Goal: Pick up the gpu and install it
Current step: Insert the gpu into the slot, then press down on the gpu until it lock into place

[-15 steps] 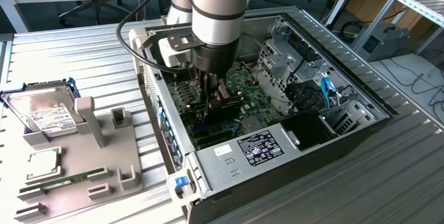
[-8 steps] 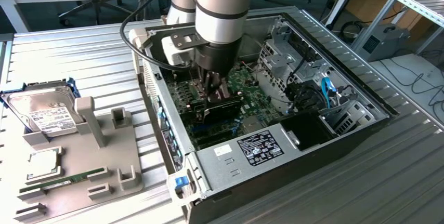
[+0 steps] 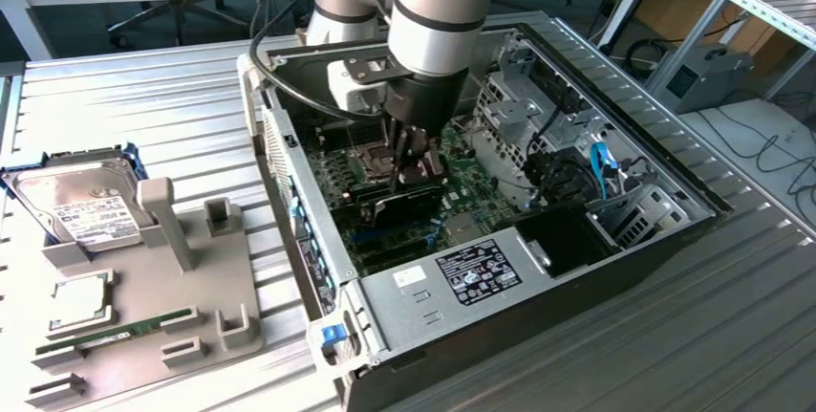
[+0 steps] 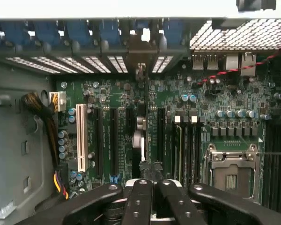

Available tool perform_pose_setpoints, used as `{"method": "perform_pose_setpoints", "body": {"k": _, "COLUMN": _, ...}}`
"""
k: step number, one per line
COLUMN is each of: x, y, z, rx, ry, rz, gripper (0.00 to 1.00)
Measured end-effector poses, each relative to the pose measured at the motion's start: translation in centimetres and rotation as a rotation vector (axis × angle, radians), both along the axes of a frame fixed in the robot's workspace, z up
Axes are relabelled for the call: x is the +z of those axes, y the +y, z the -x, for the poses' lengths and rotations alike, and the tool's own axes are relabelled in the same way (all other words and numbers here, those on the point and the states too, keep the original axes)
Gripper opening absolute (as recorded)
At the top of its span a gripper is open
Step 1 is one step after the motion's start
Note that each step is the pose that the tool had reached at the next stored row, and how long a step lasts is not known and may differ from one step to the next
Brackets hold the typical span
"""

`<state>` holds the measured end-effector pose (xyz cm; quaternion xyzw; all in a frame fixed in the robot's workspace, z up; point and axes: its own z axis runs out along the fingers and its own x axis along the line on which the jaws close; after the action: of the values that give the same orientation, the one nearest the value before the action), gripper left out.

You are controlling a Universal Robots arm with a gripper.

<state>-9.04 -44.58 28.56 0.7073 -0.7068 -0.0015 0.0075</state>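
The black two-fingered gripper on the grey arm is lowered into the open black-and-silver computer case, its fingers clamped on the thin black-faced gpu. The card is held upright on edge over the green motherboard, near the case's middle, among the long black expansion slots. A silver hard drive with white label is seen on the grey tray at the exterior view's left.

gripper fingertips buried behind the gpu inside the pc case; contact point not visible. gpu's lower edge and its slot blocked by the case wall. In the wrist view the card is edge-on, faces unreadable. Hard drive label too small to read.
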Motion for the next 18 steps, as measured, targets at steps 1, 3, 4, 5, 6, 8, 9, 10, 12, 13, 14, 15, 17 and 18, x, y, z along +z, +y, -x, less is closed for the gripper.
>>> {"method": "perform_pose_setpoints", "body": {"k": 1, "x": 0.0, "y": 0.0, "z": 0.0, "rx": 0.0, "ry": 0.0001, "rz": 0.0, "gripper": 0.11}}
{"method": "perform_pose_setpoints", "body": {"k": 3, "x": 0.0, "y": 0.0, "z": 0.0, "rx": 0.0, "ry": 0.0001, "rz": 0.0, "gripper": 0.11}}
{"method": "perform_pose_setpoints", "body": {"k": 4, "x": 0.0, "y": 0.01, "z": 0.0, "rx": 0.0, "ry": 0.0001, "rz": 0.0, "gripper": 0.11}}
{"method": "perform_pose_setpoints", "body": {"k": 5, "x": 0.0, "y": 0.01, "z": 0.0, "rx": 0.0, "ry": 0.0001, "rz": 0.0, "gripper": 0.11}}
{"method": "perform_pose_setpoints", "body": {"k": 6, "x": 0.0, "y": 0.01, "z": 0.0, "rx": 0.0, "ry": 0.0001, "rz": 0.0, "gripper": 0.11}}
{"method": "perform_pose_setpoints", "body": {"k": 8, "x": 0.0, "y": 0.01, "z": 0.0, "rx": 0.0, "ry": 0.0001, "rz": 0.0, "gripper": 0.11}}
{"method": "perform_pose_setpoints", "body": {"k": 9, "x": -0.01, "y": 0.01, "z": 0.0, "rx": 0.0, "ry": 0.0002, "rz": 0.0, "gripper": 0.11}}
{"method": "perform_pose_setpoints", "body": {"k": 10, "x": -0.01, "y": -0.03, "z": 0.1, "rx": 0.0, "ry": 0.0001, "rz": -0.0001, "gripper": 0.11}}
{"method": "perform_pose_setpoints", "body": {"k": 12, "x": -0.03, "y": -0.24, "z": 0.4, "rx": 0.0, "ry": 0.0001, "rz": 0.0, "gripper": 0.11}}
{"method": "perform_pose_setpoints", "body": {"k": 13, "x": -0.05, "y": -0.37, "z": 0.6, "rx": 0.0, "ry": 0.0001, "rz": 0.0, "gripper": 0.11}}
{"method": "perform_pose_setpoints", "body": {"k": 14, "x": -0.08, "y": -0.45, "z": 0.8, "rx": 0.0, "ry": 0.0001, "rz": 0.0001, "gripper": 0.11}}
{"method": "perform_pose_setpoints", "body": {"k": 15, "x": -0.15, "y": -0.5, "z": 1.3, "rx": 0.0, "ry": 0.0002, "rz": 0.0, "gripper": 0.11}}
{"method": "perform_pose_setpoints", "body": {"k": 17, "x": -0.24, "y": -0.51, "z": 2.1, "rx": 0.0, "ry": 0.0002, "rz": 0.0, "gripper": 0.11}}
{"method": "perform_pose_setpoints", "body": {"k": 18, "x": -0.29, "y": -0.5, "z": 2.3, "rx": 0.0, "ry": 0.0001, "rz": -0.0001, "gripper": 0.11}}
